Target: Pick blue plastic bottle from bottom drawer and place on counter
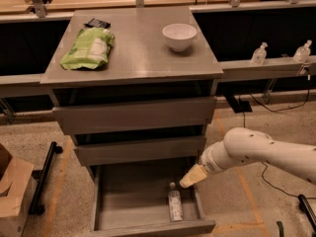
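The blue plastic bottle (174, 205) lies flat in the open bottom drawer (148, 228), near its right wall, cap pointing toward the cabinet. My gripper (191, 177) hangs just above and to the right of the bottle's cap, over the drawer's right rim, not touching the bottle. The white arm reaches in from the right. The grey counter (138, 53) tops the cabinet above.
A green bag (89, 48), a small black packet (97, 23) and a white bowl (179, 36) sit on the counter. Two upper drawers are closed. Two pump bottles (259, 53) stand on a ledge at right. A cardboard box (12, 191) is on the floor at left.
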`<state>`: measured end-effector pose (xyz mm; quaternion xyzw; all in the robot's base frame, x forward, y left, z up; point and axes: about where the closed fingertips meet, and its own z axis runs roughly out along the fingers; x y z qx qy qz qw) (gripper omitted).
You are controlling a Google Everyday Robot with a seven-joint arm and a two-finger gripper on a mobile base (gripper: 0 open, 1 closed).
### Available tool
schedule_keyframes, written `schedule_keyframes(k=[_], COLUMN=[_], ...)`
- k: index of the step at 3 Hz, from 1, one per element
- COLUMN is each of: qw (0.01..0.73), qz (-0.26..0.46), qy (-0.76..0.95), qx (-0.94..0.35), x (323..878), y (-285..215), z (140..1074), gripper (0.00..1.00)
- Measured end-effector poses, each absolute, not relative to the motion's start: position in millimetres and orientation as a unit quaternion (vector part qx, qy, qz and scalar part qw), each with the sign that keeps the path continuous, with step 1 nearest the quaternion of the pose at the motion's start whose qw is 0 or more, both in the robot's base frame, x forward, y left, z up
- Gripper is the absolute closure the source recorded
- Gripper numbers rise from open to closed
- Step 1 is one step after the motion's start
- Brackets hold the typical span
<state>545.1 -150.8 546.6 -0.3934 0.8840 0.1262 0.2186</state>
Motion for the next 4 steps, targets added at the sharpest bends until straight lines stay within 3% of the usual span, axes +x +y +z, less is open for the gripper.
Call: schedule_keyframes(k=[2, 4], qw=[0.176, 0.151], qz=[0.138, 0.144], qy=[0.914, 0.918], qx=[-0.339, -0.337], x=[572.1, 564.0], y=[-148.6, -145.9], z=[434.0, 407.6], gripper=[0.0, 0.0])
